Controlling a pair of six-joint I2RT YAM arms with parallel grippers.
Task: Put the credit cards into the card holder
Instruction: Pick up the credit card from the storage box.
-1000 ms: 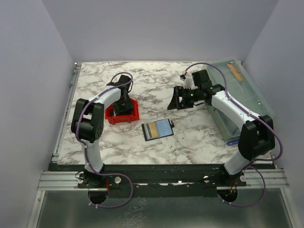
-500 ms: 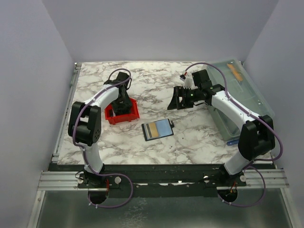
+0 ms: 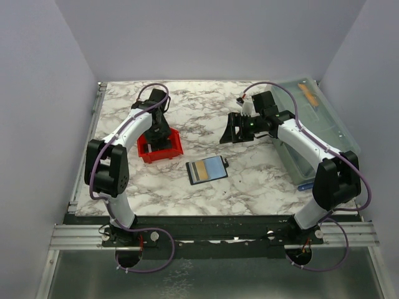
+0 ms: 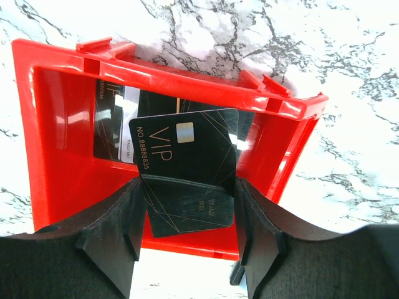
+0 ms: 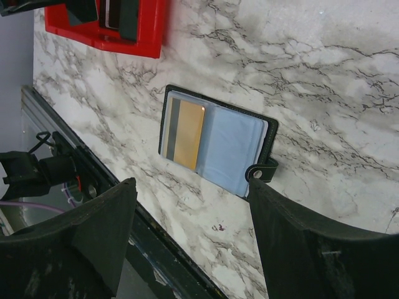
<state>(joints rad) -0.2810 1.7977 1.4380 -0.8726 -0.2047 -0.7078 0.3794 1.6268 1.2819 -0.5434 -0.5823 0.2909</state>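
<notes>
1. The left gripper (image 4: 187, 215) is raised above the red tray (image 4: 298, 107), its jaws closed narrowly on a black VIP card (image 4: 187, 167), one finger against each long edge.
2. The held card is tilted, its printed end raised over the tray floor.
3. The other cards (image 4: 115, 124), dark with pale strips, lie flat on the tray floor behind it, partly hidden.
4. The card holder (image 5: 215, 140) lies open on the marble table (image 3: 249, 180), between the two arms and near the red tray.
5. A yellowish card (image 5: 187, 134) sits in one half of the holder, and an empty light blue sleeve (image 5: 234, 149) in the other.
6. The right gripper (image 5: 193, 237) hangs above the table beyond the holder with its jaws spread wide and nothing between them.
7. A translucent box (image 3: 318, 118) stands at the right edge of the table.
</notes>
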